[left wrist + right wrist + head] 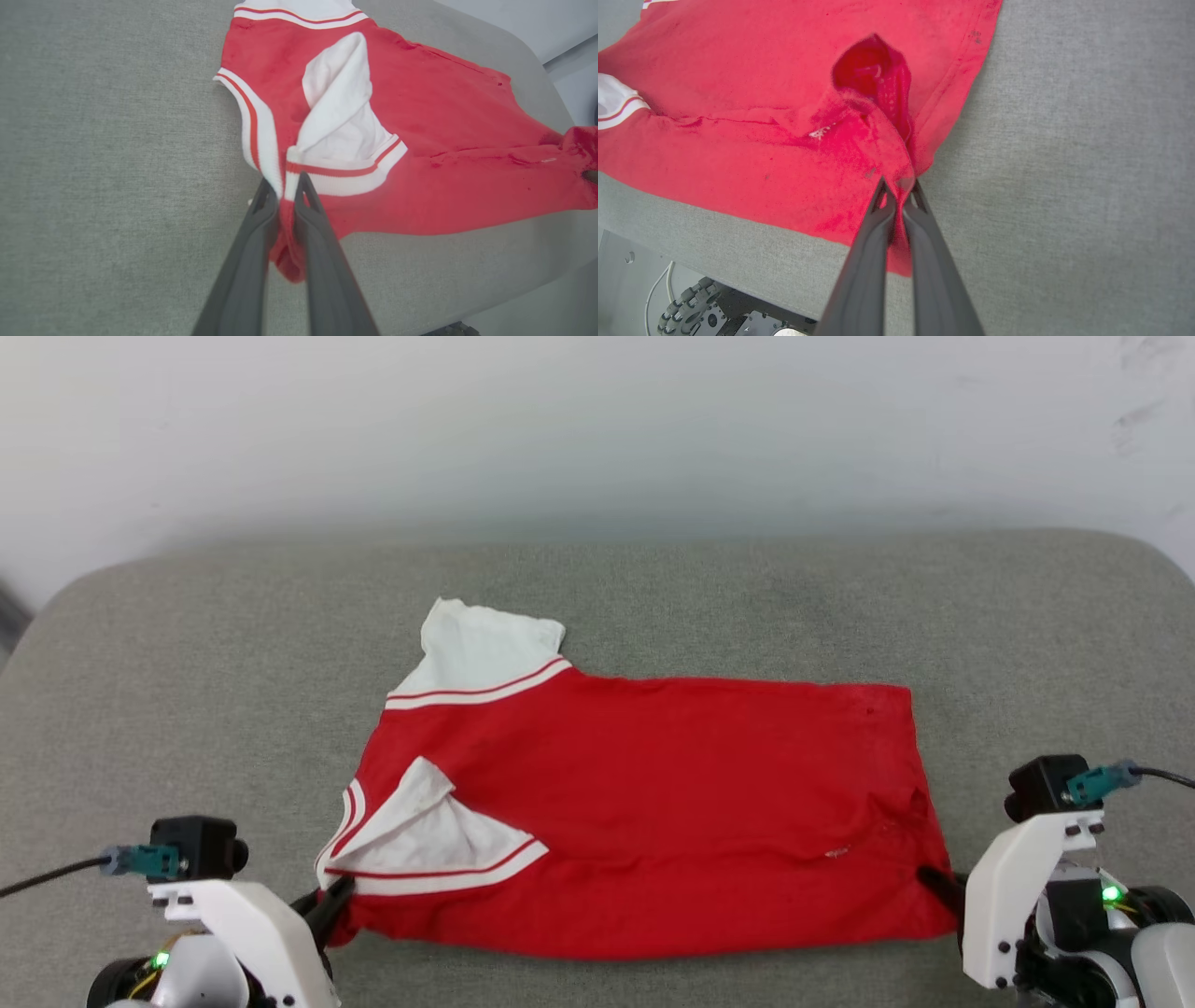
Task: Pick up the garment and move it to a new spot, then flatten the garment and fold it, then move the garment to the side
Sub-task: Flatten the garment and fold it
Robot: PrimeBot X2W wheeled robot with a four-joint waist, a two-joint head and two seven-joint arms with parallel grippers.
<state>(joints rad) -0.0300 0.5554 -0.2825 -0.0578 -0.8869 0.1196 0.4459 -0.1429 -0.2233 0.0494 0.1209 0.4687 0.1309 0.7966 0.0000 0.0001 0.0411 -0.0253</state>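
left claw [284,186]: pressed together on the garment's [653,775] collar-end near corner, pinching where the striped white trim meets the red. a lobe of red cloth bulges out between the fingers, below the tips.
right claw [899,186]: pinching the hem-end near corner. just beyond its tips the cloth puckers into a dark hollow.
garment: stretched between our two claws on the grey pad [187,663]. its near edge runs from one claw to the other and its body spreads away from both.
near sleeve [425,826]: just beyond the left claw, flopped over onto the red body.
far sleeve [485,649]: well beyond the left claw, lying flat and open.
step, as we judge it: flattening or folding, with both near corners held.
risk, slip: each claw holds only a thin bunch of cloth, so a sharp tug could pull a corner free.
risk, skew: if one claw leads the other, the cloth between them will twist or ruck up.
risk, sleeve: lifting could let the flopped sleeve tumble and leave a lump inside any fold.
risk, edge: the pad's rim lies close behind both claws, so slack cloth could slide over it.
fabric: soft, matte knit that creases readily, with a stitched hem beside the right claw.
trim: white bands with thin red stripes, firmer-looking than the body.
pad: grey woven weave with rounded corners. we judge it grippy enough to drag on the cloth.
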